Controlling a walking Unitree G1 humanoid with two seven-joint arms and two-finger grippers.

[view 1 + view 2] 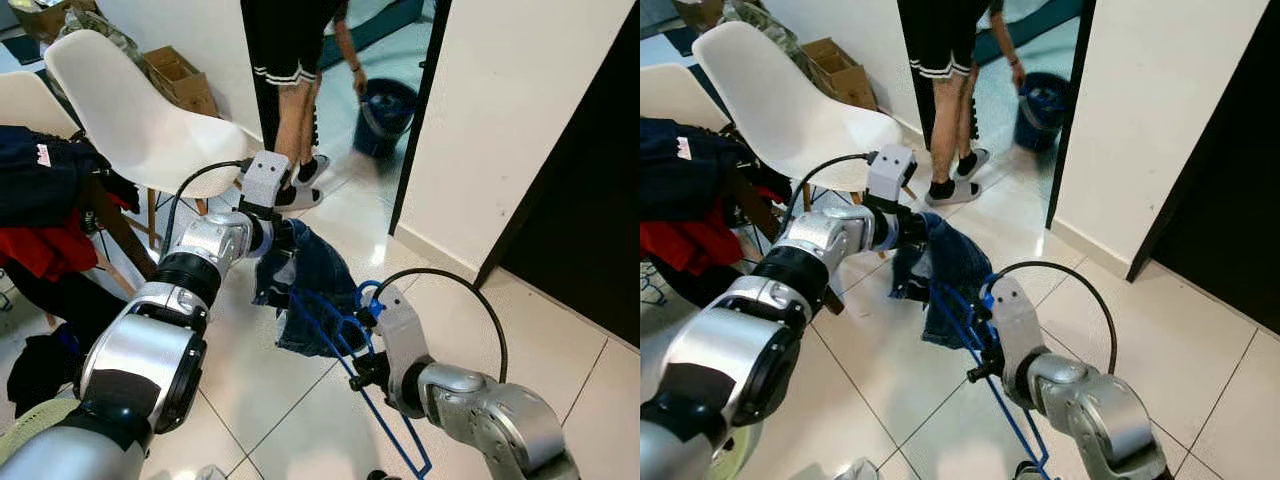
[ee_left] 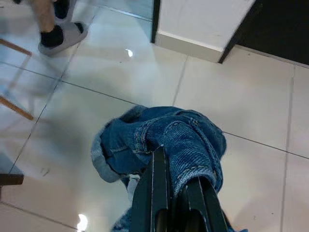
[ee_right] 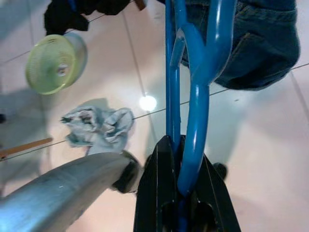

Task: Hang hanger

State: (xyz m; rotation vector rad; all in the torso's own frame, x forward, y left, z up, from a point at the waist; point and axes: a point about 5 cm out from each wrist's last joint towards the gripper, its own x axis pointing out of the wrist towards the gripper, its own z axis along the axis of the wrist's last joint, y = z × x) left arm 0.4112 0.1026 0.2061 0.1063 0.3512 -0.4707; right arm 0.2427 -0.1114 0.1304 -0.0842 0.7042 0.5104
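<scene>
**Both arms held one load: hanger on the right, denim on the left**

The right gripper (image 3: 186,186) had its jaws closed narrowly on the blue hanger (image 1: 345,350), the plastic bars running straight out between the two black fingers. From those jaws the hanger's long axis ran on a slant: one end reached up and toward the robot's left in front of the cloth, and the other dropped down toward the floor (image 1: 300,400) beside the right forearm.

The left gripper (image 2: 176,193) had its jaws pinched shut on a bunched fold of the blue denim garment (image 1: 310,280), which hung in the air between the two arms, above the tiles. The garment lay just beside the upper end of the hanger and did not cover it; the hanger was not threaded inside the cloth.

Judged from this, the left gripper was nearer the garment and the right one steered the hanger.

Farther out stood a white chair (image 1: 140,110), a person's legs (image 1: 290,110) near a doorway, and crumpled pale cloth (image 3: 96,123) on the floor.
</scene>
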